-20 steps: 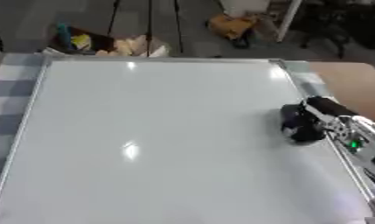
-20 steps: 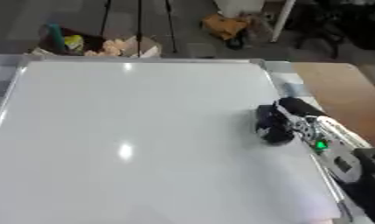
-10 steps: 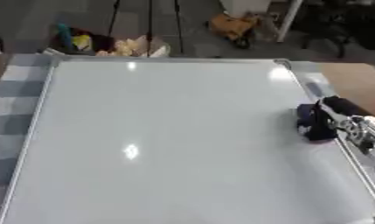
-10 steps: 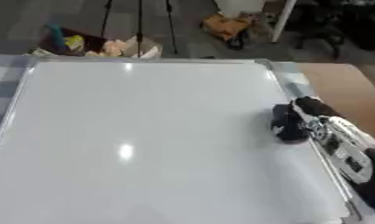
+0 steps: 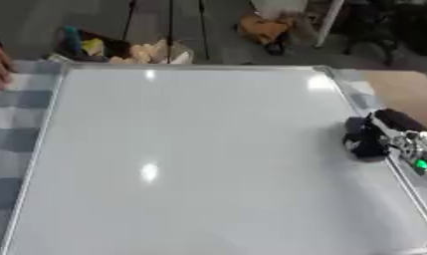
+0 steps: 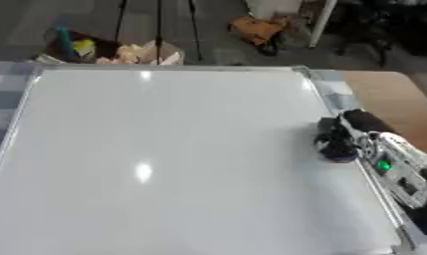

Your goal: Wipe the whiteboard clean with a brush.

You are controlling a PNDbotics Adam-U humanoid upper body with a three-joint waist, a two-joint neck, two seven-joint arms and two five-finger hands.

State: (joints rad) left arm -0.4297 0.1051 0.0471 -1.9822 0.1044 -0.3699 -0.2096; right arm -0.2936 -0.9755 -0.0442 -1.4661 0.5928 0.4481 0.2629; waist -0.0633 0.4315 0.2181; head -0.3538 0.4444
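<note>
The brush (image 6: pixel 337 147), a dark blurred lump, sits on the whiteboard (image 5: pixel 190 159) close to its right edge, about halfway down. The right robot hand (image 6: pixel 360 130) comes in from the right side and is curled around the brush, pressing it to the board. A small green light glows on the forearm behind the robot hand. The board's surface looks blank white with only ceiling-light reflections; no writing, label or brand can be read anywhere. The whiteboard covers most of a desk (image 5: pixel 9 129) with a grey checked cloth showing at the left.
</note>
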